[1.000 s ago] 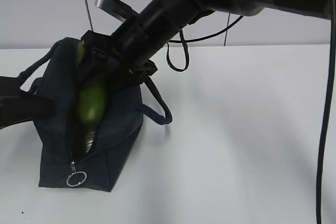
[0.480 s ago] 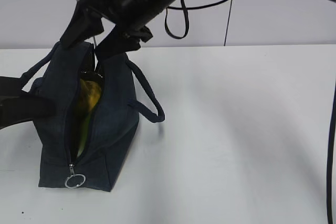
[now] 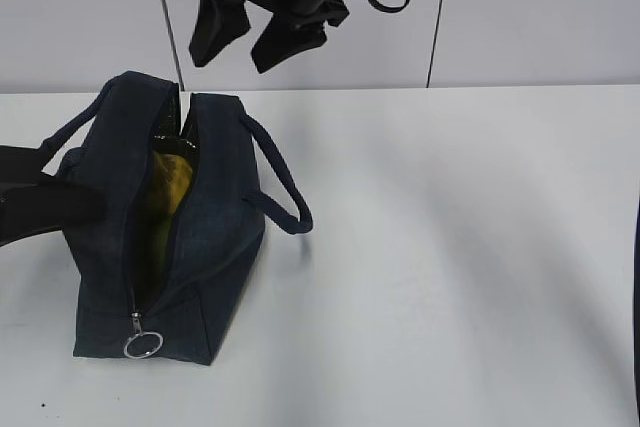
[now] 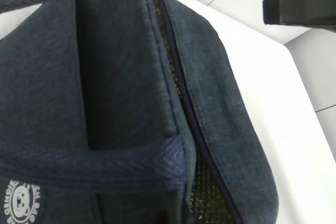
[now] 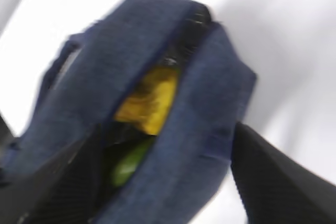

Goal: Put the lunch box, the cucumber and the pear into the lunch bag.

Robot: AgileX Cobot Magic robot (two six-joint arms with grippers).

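Narrow unzipped slot atop the lunch bag (image 3: 215, 217), seemingly crowded by pear (image 5: 148, 99) and cucumber (image 5: 128, 165)

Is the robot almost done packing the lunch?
Nearly. The yellow-orange pear and the dark green cucumber show inside the open navy fabric lunch bag. The right gripper hangs open and empty above the bag. The left gripper's state is unclear; its arm is beside the bag. The lunch box isn't on the table, but I can't spot it inside either. The zipper with the metal ring pull is open.
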